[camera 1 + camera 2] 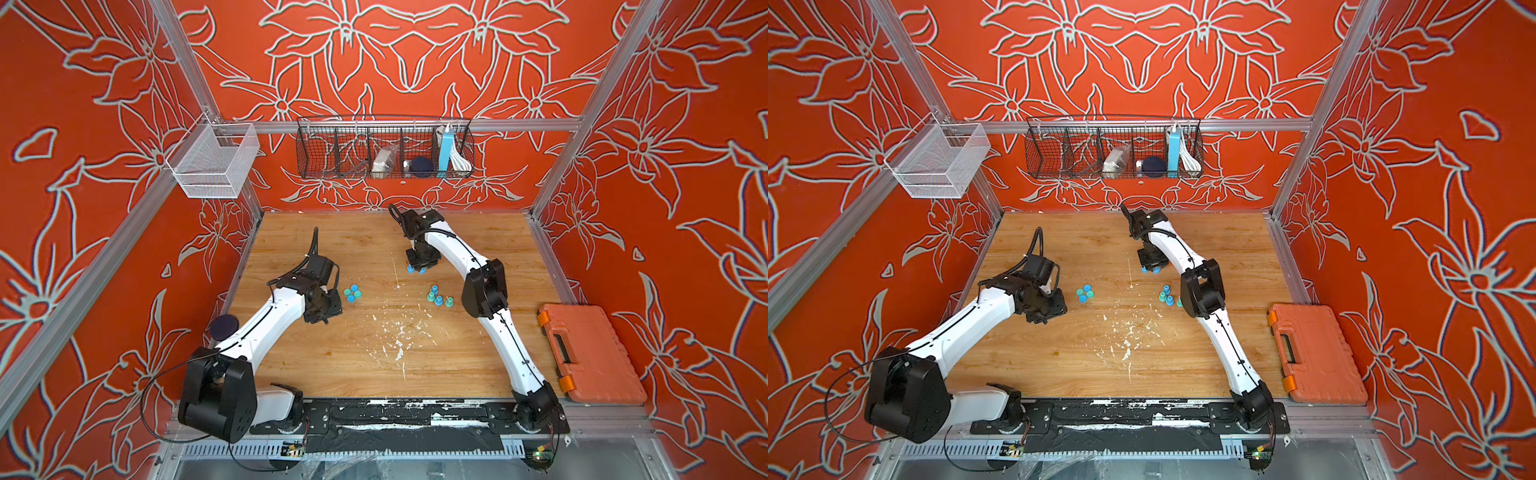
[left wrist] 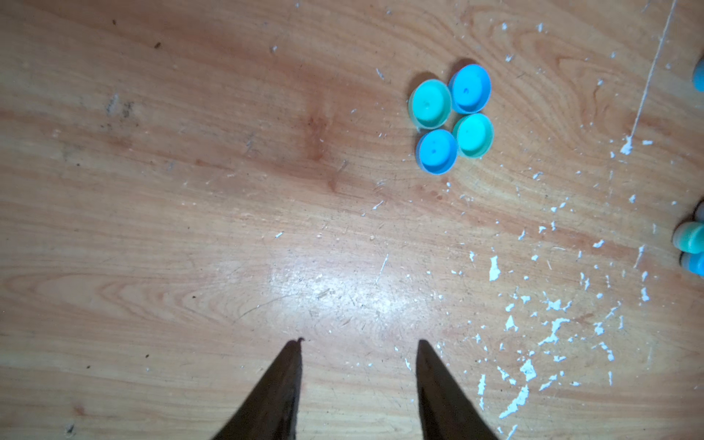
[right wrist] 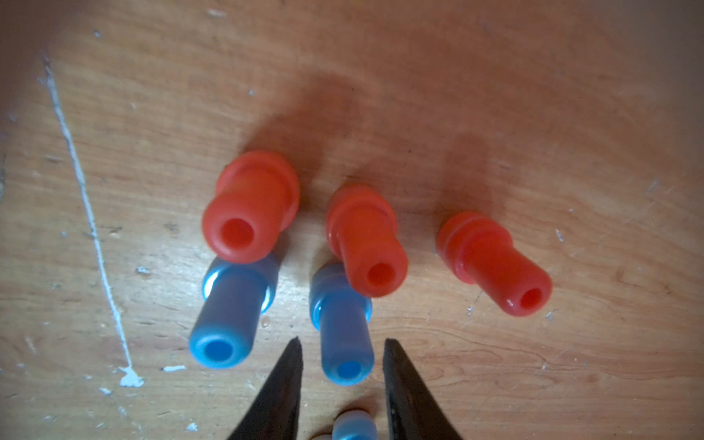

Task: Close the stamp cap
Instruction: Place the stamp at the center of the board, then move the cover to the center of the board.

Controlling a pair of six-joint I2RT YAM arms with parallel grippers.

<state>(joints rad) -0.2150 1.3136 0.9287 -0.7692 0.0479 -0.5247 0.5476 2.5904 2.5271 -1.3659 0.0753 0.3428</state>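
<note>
Right hand [image 3: 341, 341] part open, fingers either side of upright blue stamp [image 3: 344, 324], not gripping, red stamps [image 3: 365, 244] just beside, left hand [image 2: 360, 341] part open, empty over table [image 2: 171, 190], four loose caps [image 2: 434, 152] clustered near it

right pincer [image 1: 417, 266] just above blue stamps [image 1: 410, 269], loose caps [image 1: 353, 293] apart

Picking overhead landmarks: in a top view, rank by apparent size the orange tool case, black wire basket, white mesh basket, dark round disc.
1. black wire basket
2. orange tool case
3. white mesh basket
4. dark round disc
Baskets hang higher, so true sizes may differ.
</note>
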